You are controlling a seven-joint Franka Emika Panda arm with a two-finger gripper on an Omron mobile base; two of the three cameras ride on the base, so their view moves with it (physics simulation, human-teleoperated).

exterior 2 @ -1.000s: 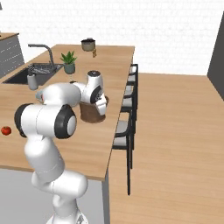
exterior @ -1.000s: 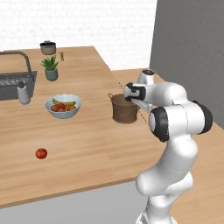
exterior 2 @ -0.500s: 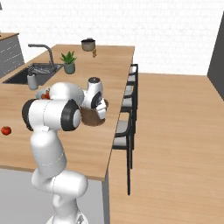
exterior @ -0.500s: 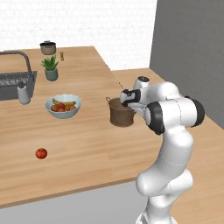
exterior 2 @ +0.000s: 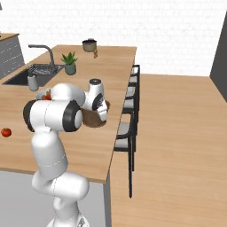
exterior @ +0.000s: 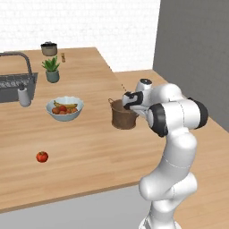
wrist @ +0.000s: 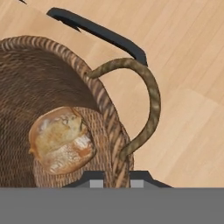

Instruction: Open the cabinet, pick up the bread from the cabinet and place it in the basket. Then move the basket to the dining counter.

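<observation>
Right now you see gripper (wrist: 113, 178) pinching basket (exterior: 123, 117) wall at rim, one finger inside, one outside, just beside loop handle (wrist: 144, 100). Bread (wrist: 61, 140) lies inside basket on its bottom. Basket sits on dining counter (exterior: 85, 147) near right edge. Fruit bowl (exterior: 64, 108) left of basket; tomato (exterior: 42, 156) nearer, far left. Plant (exterior: 52, 70) beside sink (exterior: 13, 85) at far left.
</observation>
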